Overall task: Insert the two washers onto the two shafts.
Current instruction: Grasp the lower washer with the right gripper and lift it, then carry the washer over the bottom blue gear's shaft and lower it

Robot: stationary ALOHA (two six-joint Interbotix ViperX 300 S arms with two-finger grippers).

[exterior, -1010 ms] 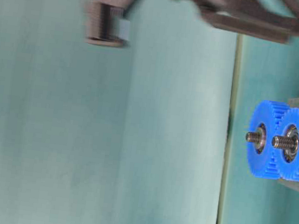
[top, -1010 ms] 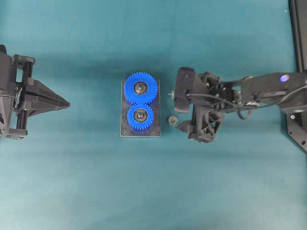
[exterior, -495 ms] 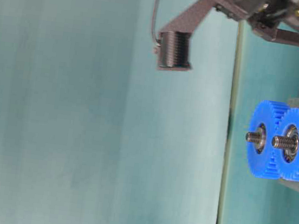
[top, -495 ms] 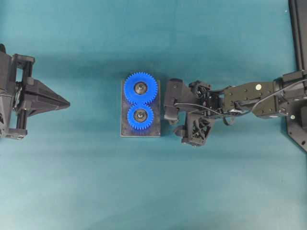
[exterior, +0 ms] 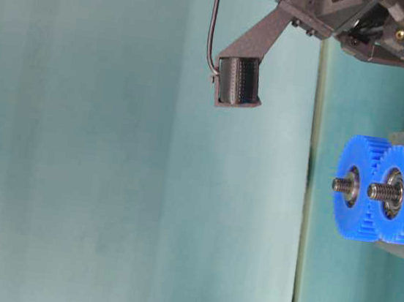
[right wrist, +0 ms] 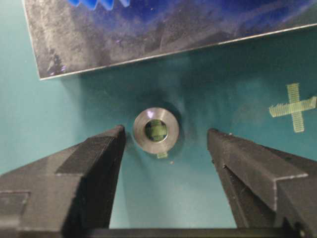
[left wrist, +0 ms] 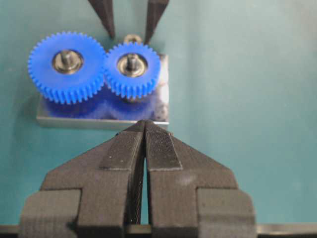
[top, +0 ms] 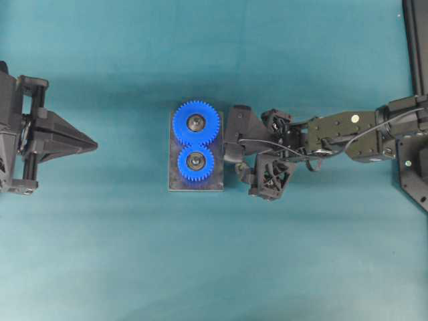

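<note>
Two blue gears, one larger (top: 196, 124) and one smaller (top: 196, 162), sit on steel shafts (exterior: 341, 185) on a grey plate (top: 175, 184). The steel washer (right wrist: 156, 130) lies flat on the teal mat just off the plate's edge. It also shows in the left wrist view (left wrist: 132, 38). My right gripper (right wrist: 166, 133) is open, with its fingers on either side of the washer and not touching it; the left finger (right wrist: 106, 148) is closer. In the overhead view the right gripper (top: 241, 170) covers the washer. My left gripper (top: 93, 144) is shut and empty at the far left.
A green tape cross (right wrist: 294, 106) marks the mat to the right of the washer. The right arm (top: 348, 130) stretches in from the right edge. The plate's edge (right wrist: 148, 57) lies close beyond the washer.
My right gripper has moved left toward the plate and come down over the washer, which now sits between its open fingers. The left arm has not moved.
</note>
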